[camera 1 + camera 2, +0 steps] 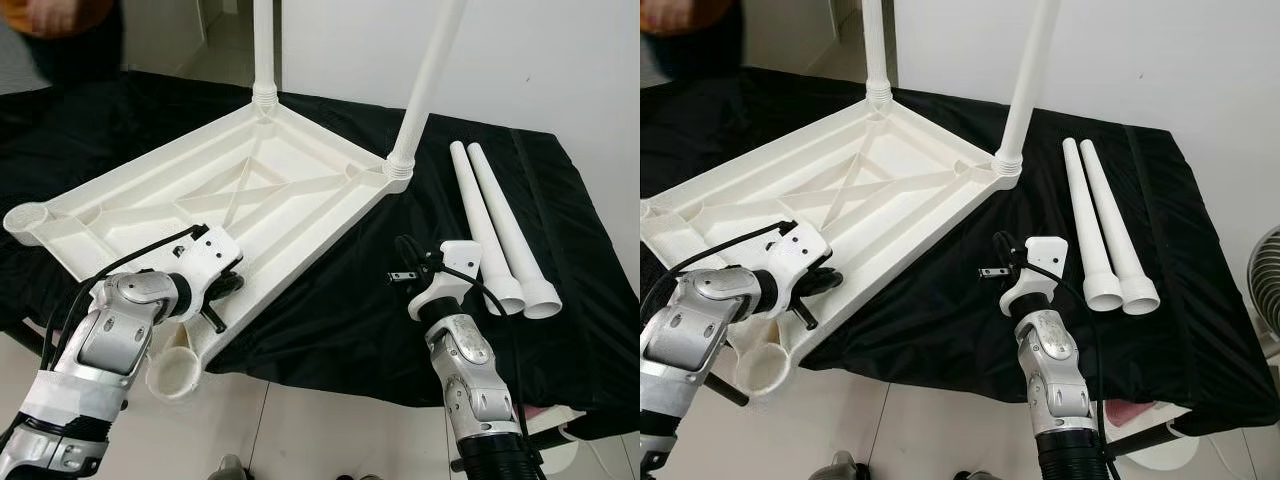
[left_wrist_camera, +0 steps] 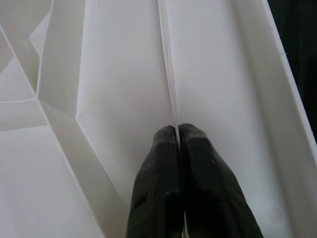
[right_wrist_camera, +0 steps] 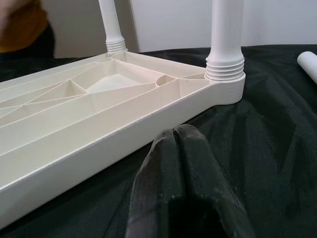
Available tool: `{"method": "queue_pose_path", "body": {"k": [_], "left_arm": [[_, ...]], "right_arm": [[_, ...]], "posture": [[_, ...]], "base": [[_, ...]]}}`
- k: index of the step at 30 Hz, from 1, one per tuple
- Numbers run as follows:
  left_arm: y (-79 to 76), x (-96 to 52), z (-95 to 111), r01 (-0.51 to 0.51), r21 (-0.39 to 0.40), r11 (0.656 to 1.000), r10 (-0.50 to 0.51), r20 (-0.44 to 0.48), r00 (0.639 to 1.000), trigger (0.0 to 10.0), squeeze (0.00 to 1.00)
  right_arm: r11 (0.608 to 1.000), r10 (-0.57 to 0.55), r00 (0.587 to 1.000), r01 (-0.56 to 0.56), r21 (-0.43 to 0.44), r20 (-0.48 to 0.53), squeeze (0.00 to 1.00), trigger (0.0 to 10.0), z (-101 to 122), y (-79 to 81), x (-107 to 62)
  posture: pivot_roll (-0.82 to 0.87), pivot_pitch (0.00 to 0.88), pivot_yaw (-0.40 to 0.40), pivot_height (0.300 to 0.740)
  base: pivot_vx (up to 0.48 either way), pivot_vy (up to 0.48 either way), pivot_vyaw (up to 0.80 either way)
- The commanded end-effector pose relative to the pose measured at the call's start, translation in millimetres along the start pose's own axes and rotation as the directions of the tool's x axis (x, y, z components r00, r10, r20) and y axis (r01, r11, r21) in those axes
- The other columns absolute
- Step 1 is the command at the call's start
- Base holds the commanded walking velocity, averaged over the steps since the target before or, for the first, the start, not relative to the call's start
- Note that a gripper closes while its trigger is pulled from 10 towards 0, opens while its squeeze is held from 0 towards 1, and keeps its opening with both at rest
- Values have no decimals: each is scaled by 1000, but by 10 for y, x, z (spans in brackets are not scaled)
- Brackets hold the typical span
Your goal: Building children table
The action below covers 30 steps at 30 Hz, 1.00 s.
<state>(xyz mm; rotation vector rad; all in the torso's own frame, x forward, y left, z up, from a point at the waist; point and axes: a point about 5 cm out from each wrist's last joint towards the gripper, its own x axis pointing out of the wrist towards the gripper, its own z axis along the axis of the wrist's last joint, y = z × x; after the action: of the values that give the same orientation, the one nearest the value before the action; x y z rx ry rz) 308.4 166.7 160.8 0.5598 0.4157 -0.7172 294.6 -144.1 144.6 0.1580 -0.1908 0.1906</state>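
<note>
I see a counter draped in black cloth, and on it the white plastic tabletop lies upside down, its ribbed underside facing up and its near edge hanging past the counter's front toward me. Two white legs are already screwed upright into its far sockets, the far left leg and the far right leg, both well beyond my fingers. The near corner socket sits open, just below and to the near side of my left fingers, and the outer left corner socket is open too, well off to the left of them. Two loose legs lie side by side on the cloth, touching each other, just to the right of my right fingers with their flared ends toward me. My left gripper is over the tabletop's near rim; in the left wrist view its two black fingers are closed on a thin raised rib that runs straight ahead of them along the underside. My right gripper hangs low over the black cloth, fingers pressed together with nothing between them, and the tabletop's side wall lies just ahead of the tips, with the far right leg's threaded collar ahead and to the right. A person in an orange top stands at the far left, beyond the counter, well apart from both pairs of fingers.
</note>
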Motion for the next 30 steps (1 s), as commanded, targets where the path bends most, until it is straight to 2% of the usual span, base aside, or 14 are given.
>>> {"method": "queue_pose_path", "body": {"k": [1,6,11,13,16,17,18,20,21,25,27,28,29,30], "left_arm": [[29,24,-52,-93,26,995,94,-37,995,0,0],[43,97,36,-115,22,993,115,-18,993,0,0],[28,317,319,-147,-46,988,149,55,987,0,0],[28,317,319,-147,-46,988,149,55,987,0,0],[26,407,440,-166,-86,982,173,81,982,0,0],[32,455,506,-184,-115,976,194,92,977,0,0],[54,539,631,-222,-186,957,244,105,964,0,0],[54,539,631,-222,-186,957,244,105,964,0,0],[70,603,750,-254,-245,936,288,116,950,0,0],[63,658,855,-283,-276,919,326,126,937,0,0],[42,683,908,-279,-271,921,324,138,936,0,0],[17,705,971,-274,-258,926,319,154,935,1765,0],[17,705,971,-274,-258,926,319,154,935,1765,0],[-29,738,1062,-270,-244,931,316,176,932,10000,0]], "right_arm": [[1000,-20,1000,20,0,-3,0,10000,-4,-41,-27],[1000,-20,1000,20,0,-3,0,10000,-4,-38,-23],[1000,-18,1000,18,3,1,0,10000,6,-23,-2],[1000,-18,1000,18,3,1,0,10000,6,-23,-2],[1000,-21,1000,20,6,4,0,10000,11,-20,-2],[1000,-22,1000,22,6,5,0,10000,12,-17,-5],[1000,-25,1000,25,5,4,0,10000,12,-18,-16],[1000,-25,1000,25,5,4,0,10000,12,-18,-16],[1000,-26,1000,26,8,5,0,10000,15,-18,-19],[1000,-26,1000,26,7,6,0,10000,20,-18,-14],[1000,-25,1000,25,5,7,0,10000,21,-16,-11],[1000,-24,1000,24,5,7,0,10000,22,-12,-6],[1000,-24,1000,24,5,7,0,10000,22,-12,-6],[1000,-23,1000,23,6,8,0,10000,24,-8,-1]], "posture": [[128,89,-37,740],[128,90,-37,740],[122,86,-36,740],[122,86,-36,740],[118,85,-34,740],[111,84,-31,740],[108,85,-32,740],[108,85,-32,740],[103,86,-31,740],[105,85,-33,740],[104,85,-33,740],[103,84,-32,740],[103,84,-32,740],[102,84,-31,740]], "base": [[0,0,0],[0,0,0],[0,0,0],[0,0,0],[0,0,0],[0,0,0],[0,0,0],[0,0,0],[0,0,0],[0,0,0],[0,0,0],[0,0,0],[0,0,0],[0,0,0]]}}
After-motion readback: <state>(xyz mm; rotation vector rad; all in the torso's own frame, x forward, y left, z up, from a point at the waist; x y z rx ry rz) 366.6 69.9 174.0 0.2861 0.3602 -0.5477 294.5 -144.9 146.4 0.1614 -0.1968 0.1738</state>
